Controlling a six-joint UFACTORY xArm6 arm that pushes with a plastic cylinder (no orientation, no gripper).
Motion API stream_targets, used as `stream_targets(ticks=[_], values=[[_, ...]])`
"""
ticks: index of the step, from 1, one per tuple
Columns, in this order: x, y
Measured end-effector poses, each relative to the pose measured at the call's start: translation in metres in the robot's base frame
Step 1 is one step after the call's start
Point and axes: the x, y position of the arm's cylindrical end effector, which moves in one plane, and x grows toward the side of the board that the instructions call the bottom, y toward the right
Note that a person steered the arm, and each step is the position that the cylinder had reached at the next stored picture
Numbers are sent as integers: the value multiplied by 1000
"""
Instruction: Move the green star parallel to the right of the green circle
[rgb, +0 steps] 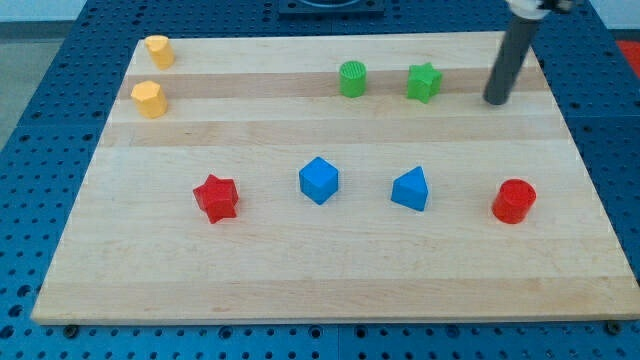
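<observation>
The green star stands on the wooden board near the view's top, right of centre. The green circle stands just to its left, at about the same height in the view, with a small gap between them. My tip is to the right of the green star, apart from it, near the board's top right corner.
Two yellow blocks stand at the top left. Across the middle row stand a red star, a blue cube, a blue triangular block and a red cylinder.
</observation>
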Motion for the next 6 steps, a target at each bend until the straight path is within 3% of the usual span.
stream_targets(ticks=[2, 3, 4, 5, 6], values=[[-77, -100], [-92, -86], [-96, -21], [-76, 32], [-38, 40]])
